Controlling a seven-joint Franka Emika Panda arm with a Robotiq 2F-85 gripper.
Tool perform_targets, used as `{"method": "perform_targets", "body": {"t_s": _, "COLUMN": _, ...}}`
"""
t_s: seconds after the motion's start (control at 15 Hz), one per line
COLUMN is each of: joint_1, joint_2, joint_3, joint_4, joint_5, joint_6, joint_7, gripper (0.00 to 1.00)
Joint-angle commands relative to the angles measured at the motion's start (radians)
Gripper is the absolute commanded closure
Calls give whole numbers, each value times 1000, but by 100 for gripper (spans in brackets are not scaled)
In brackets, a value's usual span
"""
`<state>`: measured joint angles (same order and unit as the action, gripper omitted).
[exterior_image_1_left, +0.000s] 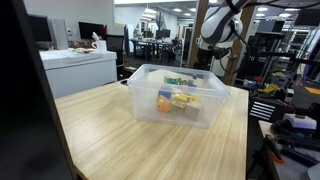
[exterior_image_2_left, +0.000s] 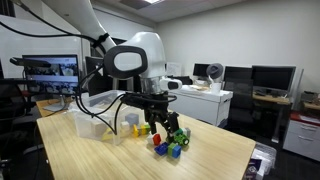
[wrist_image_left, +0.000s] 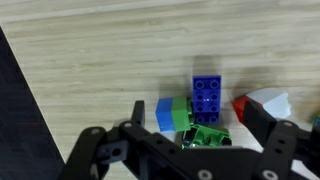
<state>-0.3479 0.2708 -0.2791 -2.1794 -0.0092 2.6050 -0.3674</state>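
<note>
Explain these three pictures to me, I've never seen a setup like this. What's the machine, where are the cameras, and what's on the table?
The machine is a robot arm with a two-jawed gripper at its end. Two pictures come from cameras standing off the robot, looking at the wooden table from different places. The third comes from a camera on the wrist, looking down past the gripper. On the table are a clear bin and a small heap of coloured blocks. The wrist view shows a blue block and a green block among them. The gripper hangs just above the heap with its jaws open, holding nothing.
</note>
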Motion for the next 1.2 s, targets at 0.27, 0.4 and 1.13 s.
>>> {"method": "perform_targets", "body": {"t_s": 0.27, "joint_1": -65, "joint_2": 108, "joint_3": 63, "joint_4": 86, "joint_5": 28, "joint_6": -22, "joint_7": -48, "gripper": 0}}
{"method": "perform_targets", "body": {"t_s": 0.4, "joint_1": -79, "joint_2": 122, "joint_3": 79, "joint_4": 97, "joint_5": 37, "joint_6": -24, "joint_7": -57, "gripper": 0}}
{"method": "perform_targets", "body": {"t_s": 1.13, "joint_1": -134, "joint_2": 145, "joint_3": 135, "joint_4": 103, "joint_5": 59, "joint_6": -18, "joint_7": -109, "gripper": 77}}
